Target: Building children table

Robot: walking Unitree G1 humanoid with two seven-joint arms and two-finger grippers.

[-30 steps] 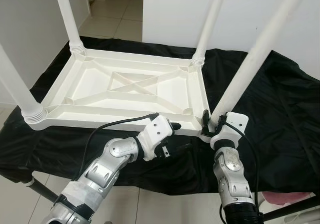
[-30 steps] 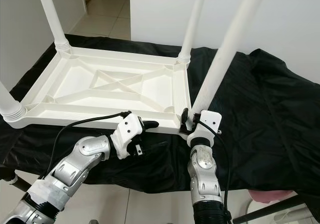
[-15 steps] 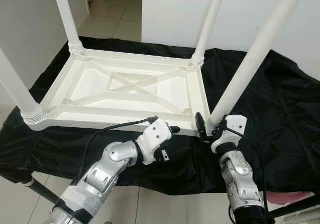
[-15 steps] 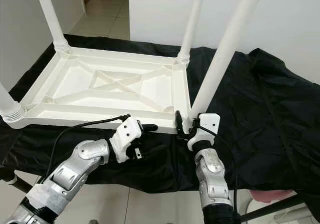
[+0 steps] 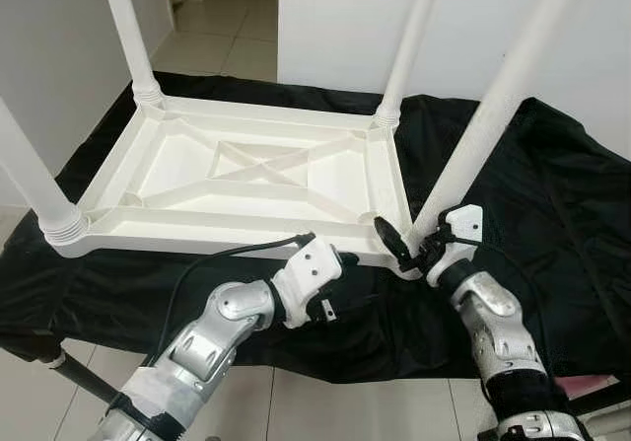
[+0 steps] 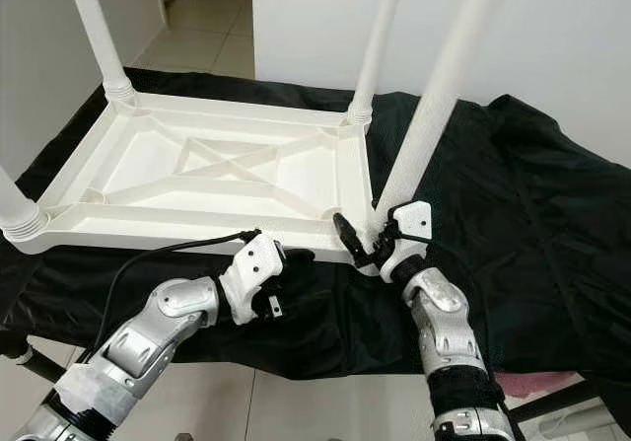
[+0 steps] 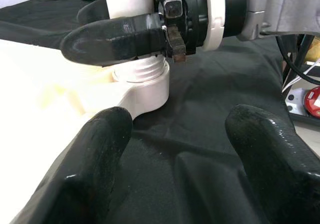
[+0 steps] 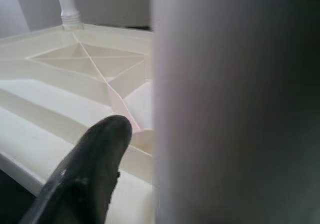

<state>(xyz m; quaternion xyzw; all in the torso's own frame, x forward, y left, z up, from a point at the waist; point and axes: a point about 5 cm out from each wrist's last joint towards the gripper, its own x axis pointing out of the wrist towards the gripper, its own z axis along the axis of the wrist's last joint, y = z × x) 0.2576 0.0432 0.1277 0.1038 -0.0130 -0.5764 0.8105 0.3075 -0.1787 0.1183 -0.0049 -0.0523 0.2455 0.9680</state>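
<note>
4 legs up on the upturned table top (image 5: pixel 246 180), lying on the black cloth (image 5: pixel 552 204). Nearest: left gripper (image 5: pixel 330 263) agape, holding nothing, by the near edge. Right gripper (image 5: pixel 412 249) open round the near-right leg (image 5: pixel 493 115) at its socket. Likely seating this leg; next, twist firm, release.

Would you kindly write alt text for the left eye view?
The right pincer is open around the base of the nearest leg of an upturned white table on a black cloth. The left pincer hovers open beside the table's near edge.
</note>
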